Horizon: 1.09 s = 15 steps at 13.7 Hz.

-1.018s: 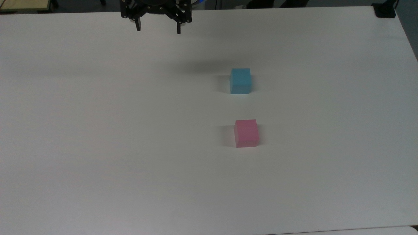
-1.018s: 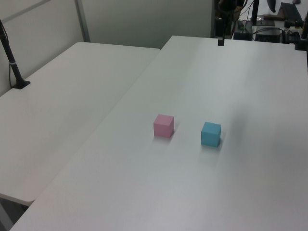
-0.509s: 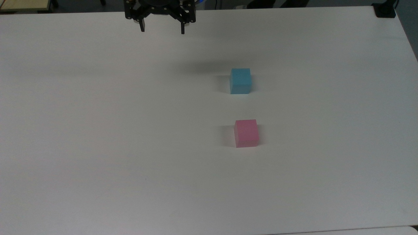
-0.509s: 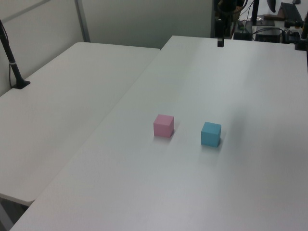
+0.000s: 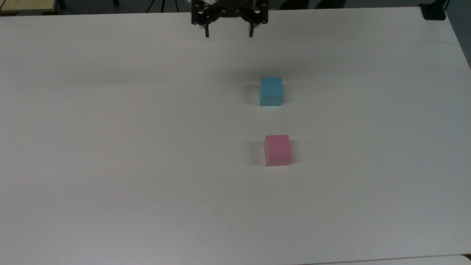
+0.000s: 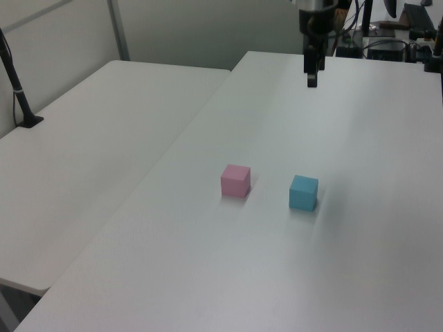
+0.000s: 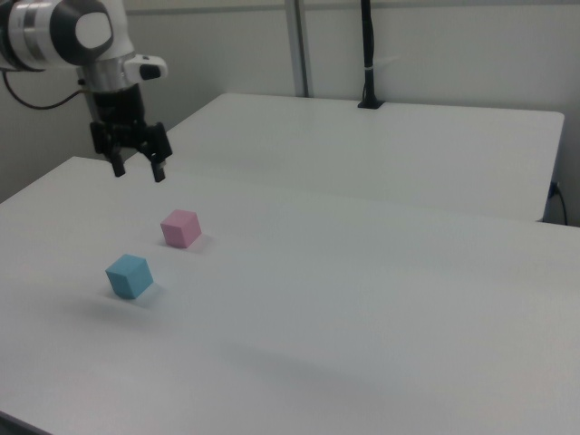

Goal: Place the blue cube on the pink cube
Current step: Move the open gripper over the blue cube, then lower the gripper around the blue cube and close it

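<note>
Gripper (image 5: pixel 228 35) spread wide, empty, high above the table (image 5: pixel 110 147)
Blue cube (image 5: pixel 271 91) lies at its five o'clock in the top view; an off-centre descent could nudge it toward the pink cube (image 5: pixel 278 150).

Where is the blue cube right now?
The blue cube sits on the white table, right of centre in the top view, directly above the pink cube with a gap between them, and below the open claw.

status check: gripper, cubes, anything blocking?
Gripper open, empty, raised above the table. Blue cube on the table, apart from pink cube, not stacked. Nothing between them.
</note>
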Each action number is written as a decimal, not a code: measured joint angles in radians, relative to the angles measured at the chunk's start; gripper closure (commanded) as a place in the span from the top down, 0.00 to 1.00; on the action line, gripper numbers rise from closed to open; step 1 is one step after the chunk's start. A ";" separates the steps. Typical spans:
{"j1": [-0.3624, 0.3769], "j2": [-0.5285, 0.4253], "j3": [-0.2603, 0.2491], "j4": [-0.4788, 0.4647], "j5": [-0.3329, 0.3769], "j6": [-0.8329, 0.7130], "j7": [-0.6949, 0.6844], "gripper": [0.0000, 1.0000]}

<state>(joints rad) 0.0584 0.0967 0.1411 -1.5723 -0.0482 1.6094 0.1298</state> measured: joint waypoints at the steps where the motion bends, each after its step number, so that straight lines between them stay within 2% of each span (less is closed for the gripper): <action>1: 0.001 0.000 0.017 -0.012 0.000 0.000 0.011 1.00; 4: 0.014 0.002 0.052 -0.083 0.000 0.033 0.029 1.00; 10: 0.076 0.019 0.061 -0.244 0.000 0.254 0.036 1.00; 15: 0.108 0.067 0.073 -0.268 0.000 0.317 0.067 1.00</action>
<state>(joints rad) 0.1667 0.1634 0.2141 -1.8408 -0.0483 1.9267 0.1973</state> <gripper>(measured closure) 0.000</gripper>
